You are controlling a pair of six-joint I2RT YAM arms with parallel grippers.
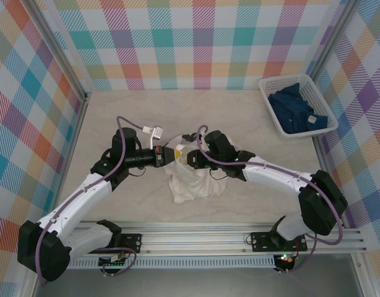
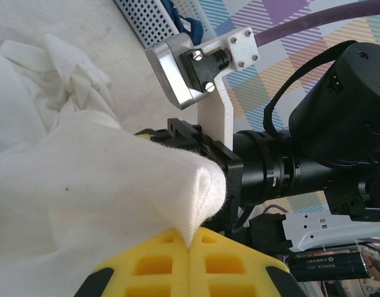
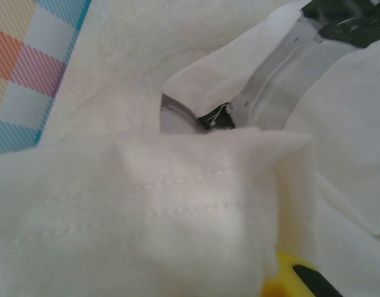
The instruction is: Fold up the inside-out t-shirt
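jaws of the left gripper (image 2: 189,247) clamp a peak of the t-shirt (image 1: 189,182), bunched on the table (image 1: 252,124) between the arms; the right gripper (image 1: 191,159) has its own buried in cloth, state unclear, so pulling apart may slip the thin pinch.

Pastel plaid walls (image 1: 202,43) enclose a pale beige tabletop (image 1: 116,117).

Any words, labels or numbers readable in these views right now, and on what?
No text is readable.
Dark label strip at the lower right of the left wrist view: fine print, too blurred.
Small white tag on the dark blue garment in the white mesh basket: too small.
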